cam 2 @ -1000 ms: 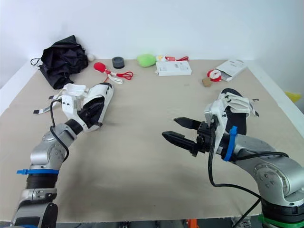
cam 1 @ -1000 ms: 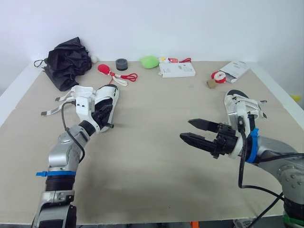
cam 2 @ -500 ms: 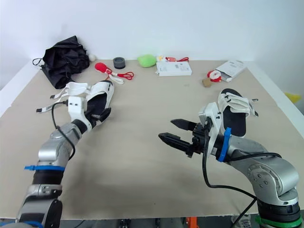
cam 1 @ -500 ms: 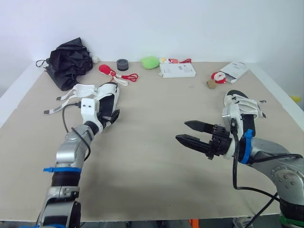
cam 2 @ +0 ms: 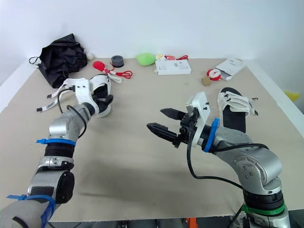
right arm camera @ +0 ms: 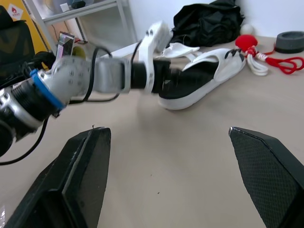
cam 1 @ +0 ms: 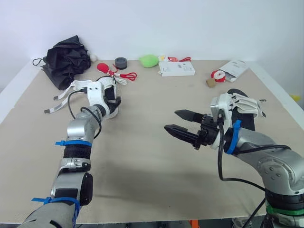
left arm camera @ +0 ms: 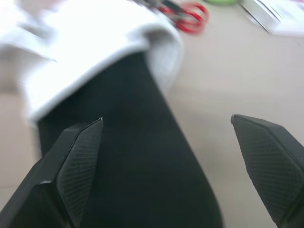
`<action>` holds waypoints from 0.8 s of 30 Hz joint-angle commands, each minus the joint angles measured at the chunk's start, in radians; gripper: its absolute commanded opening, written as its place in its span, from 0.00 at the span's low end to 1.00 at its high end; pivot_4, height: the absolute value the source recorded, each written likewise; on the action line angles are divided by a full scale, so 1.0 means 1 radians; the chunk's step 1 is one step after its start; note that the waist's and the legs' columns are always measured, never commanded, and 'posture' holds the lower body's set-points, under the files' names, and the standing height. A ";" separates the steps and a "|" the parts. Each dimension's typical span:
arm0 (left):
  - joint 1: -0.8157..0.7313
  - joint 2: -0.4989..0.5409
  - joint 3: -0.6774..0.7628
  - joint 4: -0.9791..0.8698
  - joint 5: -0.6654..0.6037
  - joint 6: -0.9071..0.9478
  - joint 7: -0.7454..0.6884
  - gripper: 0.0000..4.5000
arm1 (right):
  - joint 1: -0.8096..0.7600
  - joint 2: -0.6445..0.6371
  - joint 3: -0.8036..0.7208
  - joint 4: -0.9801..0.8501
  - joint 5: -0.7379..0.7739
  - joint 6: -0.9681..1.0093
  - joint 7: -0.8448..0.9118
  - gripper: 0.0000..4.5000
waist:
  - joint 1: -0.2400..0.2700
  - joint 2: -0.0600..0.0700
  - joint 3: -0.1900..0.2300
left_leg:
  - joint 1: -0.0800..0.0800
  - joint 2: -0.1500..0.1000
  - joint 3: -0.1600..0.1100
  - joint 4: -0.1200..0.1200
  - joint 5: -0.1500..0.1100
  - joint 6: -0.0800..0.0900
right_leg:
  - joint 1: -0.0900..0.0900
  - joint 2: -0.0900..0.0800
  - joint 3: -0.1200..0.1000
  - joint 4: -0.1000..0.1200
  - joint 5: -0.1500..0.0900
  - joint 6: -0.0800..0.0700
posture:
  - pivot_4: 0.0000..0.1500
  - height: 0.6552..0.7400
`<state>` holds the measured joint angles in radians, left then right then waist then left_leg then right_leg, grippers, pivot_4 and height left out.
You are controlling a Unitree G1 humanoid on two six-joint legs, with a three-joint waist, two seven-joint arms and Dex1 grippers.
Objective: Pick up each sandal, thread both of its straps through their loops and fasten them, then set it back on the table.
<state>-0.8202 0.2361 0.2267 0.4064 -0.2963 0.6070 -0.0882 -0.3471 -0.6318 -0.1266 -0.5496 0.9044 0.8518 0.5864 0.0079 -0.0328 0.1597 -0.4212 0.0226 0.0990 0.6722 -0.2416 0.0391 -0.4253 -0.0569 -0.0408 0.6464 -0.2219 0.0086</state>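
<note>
Two grippers stand open: the left gripper [left arm camera: 166, 119] has its fingers spread around the left sandal's [left arm camera: 128, 156] black footbed; the right sandal [cam 1: 242, 107] lies behind the right gripper's [cam 1: 171, 120] parted fingers.

The left gripper [left arm camera: 166, 122] is reached far forward and spread wide; the right gripper [cam 1: 172, 120] is held open, pointed leftward.

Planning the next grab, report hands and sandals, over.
Left hand open, fingers astride the left sandal, no grip. Right hand open, empty, over mid-table. Right sandal flat on the table. Red cord just beyond the left sandal.
</note>
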 commanded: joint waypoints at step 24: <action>-0.364 -0.035 -0.007 0.667 0.090 -0.303 0.016 0.99 | -0.036 0.023 -0.014 0.020 0.011 -0.031 0.000 0.95 | 0.002 -0.001 0.000 | 0.000 -0.001 0.000 0.000 0.002 -0.001 | 0.000 0.000 -0.001 0.000 0.002 0.000 | 1.00 1.00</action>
<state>-1.1375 0.1950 0.2140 1.0216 -0.2216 0.3668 -0.0588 -0.3653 -0.6120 -0.1215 -0.5225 0.9075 0.8414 0.5857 0.0098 -0.0336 0.1601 -0.4218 0.0213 0.0989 0.6725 -0.2397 0.0385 -0.4254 -0.0568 -0.0419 0.6462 -0.2199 0.0090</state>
